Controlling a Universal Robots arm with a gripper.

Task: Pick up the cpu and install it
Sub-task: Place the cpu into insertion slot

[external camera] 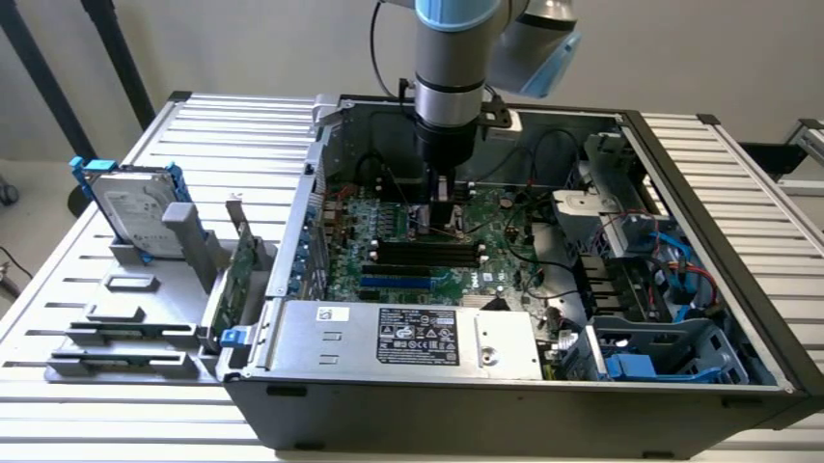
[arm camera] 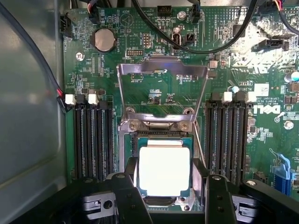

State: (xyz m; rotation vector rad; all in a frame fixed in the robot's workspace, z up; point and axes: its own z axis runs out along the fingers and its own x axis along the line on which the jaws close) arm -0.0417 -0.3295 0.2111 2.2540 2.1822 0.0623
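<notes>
Black jaws clench the cpu (arm camera: 164, 169) from two opposite sides, one finger (arm camera: 127, 191) hard against one edge and the other (arm camera: 216, 196) close at the far edge. The chip's silver-grey top faces the wrist camera, level, and a thin dark rim shows around it. It sits right over the open socket (arm camera: 159, 133) on the green motherboard (arm camera: 154, 98); whether it is fully seated there cannot be told. The socket's metal load plate (arm camera: 161, 70) stands swung up just beyond it. Banks of dark memory slots (arm camera: 91, 140) run along both sides of the socket, and a coin battery (arm camera: 103, 39) lies farther off.

In the exterior view the arm (external camera: 451, 58) reaches straight down into the open computer case (external camera: 515, 395), which lies on a slatted metal tabletop (external camera: 734, 164). Well apart, at the exterior view's left, a silver hard drive (external camera: 129, 207) with blue brackets stands upright in a grey holder (external camera: 187, 241).
</notes>
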